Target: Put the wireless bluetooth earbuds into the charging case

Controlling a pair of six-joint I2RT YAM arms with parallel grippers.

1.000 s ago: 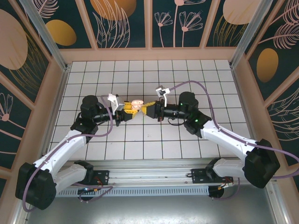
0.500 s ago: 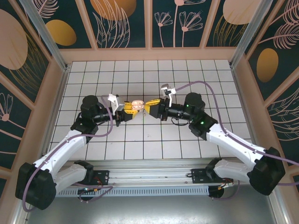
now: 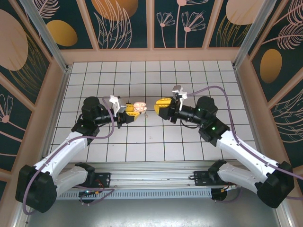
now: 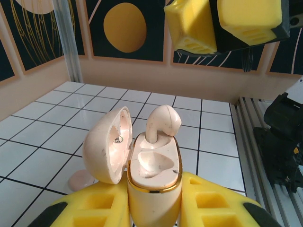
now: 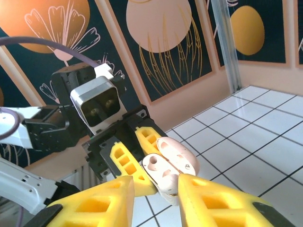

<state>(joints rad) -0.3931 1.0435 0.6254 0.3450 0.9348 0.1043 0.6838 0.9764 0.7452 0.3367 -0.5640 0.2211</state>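
Observation:
My left gripper (image 3: 129, 111) (image 4: 154, 210) is shut on the charging case (image 3: 138, 108) (image 4: 154, 189), a salmon-pink clamshell held upright above the table with its lid (image 4: 106, 144) swung open toward the back. One earbud (image 4: 163, 122) stands stem-down in the case's far slot; the near slot is bare. A pale pink patch (image 4: 80, 179), only a reflection, shows on the tile below the lid, partly hidden by it. My right gripper (image 3: 162, 107) (image 5: 156, 203) (image 4: 214, 23) hovers to the right of the case, open, with nothing between its fingers. The case (image 5: 163, 174) sits just beyond them.
White gridded table (image 3: 151, 137) inside pink walls (image 3: 151, 54). Aluminium posts stand at the back corners (image 3: 45, 38). The rail holding the arm bases runs along the near edge (image 3: 151, 177). Open tiles lie behind and in front of both grippers.
My right gripper has drawn back to the right, away from the case, and its fingers have parted. The left arm and the case have stayed put.

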